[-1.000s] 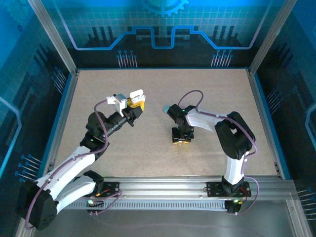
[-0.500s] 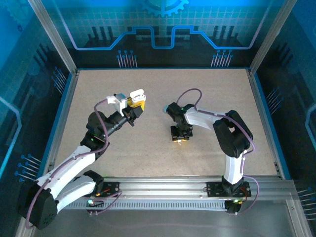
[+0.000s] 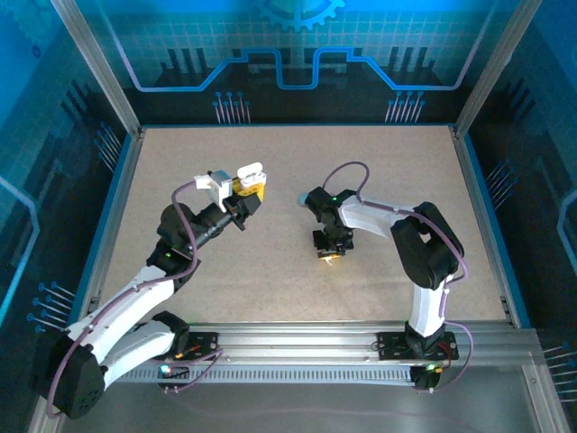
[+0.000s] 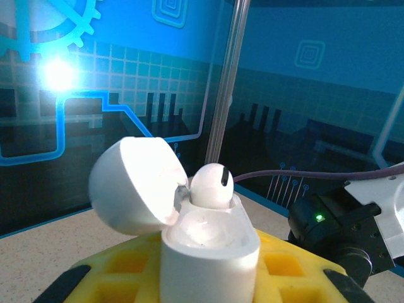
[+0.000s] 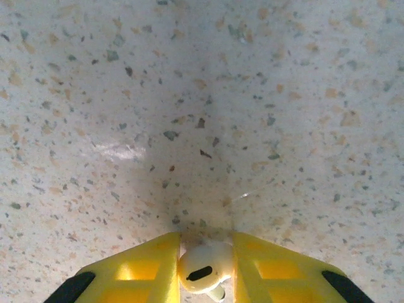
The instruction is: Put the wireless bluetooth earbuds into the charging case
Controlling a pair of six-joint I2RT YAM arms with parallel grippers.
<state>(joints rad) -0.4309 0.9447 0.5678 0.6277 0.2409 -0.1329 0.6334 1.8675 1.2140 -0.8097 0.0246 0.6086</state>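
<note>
My left gripper (image 3: 242, 191) is raised over the table's left middle, shut on the white charging case (image 3: 250, 170). In the left wrist view the case (image 4: 210, 252) stands upright between yellow fingers (image 4: 126, 268), its lid (image 4: 134, 185) hinged open to the left. One white earbud (image 4: 211, 185) sits in the far slot; the near slot is bare. My right gripper (image 3: 330, 256) points down at the table centre. In the right wrist view its yellow fingers (image 5: 142, 268) press both sides of a second white earbud (image 5: 203, 268) lying on the table.
The speckled beige table (image 3: 388, 171) is bounded by blue rails and a metal frame. The right arm's black wrist (image 4: 334, 221) with a green light shows behind the case in the left wrist view. A cable (image 3: 347, 171) loops above the right wrist.
The right gripper's fingers have drawn together around the earbud on the table. The left arm and the case have stayed still.
</note>
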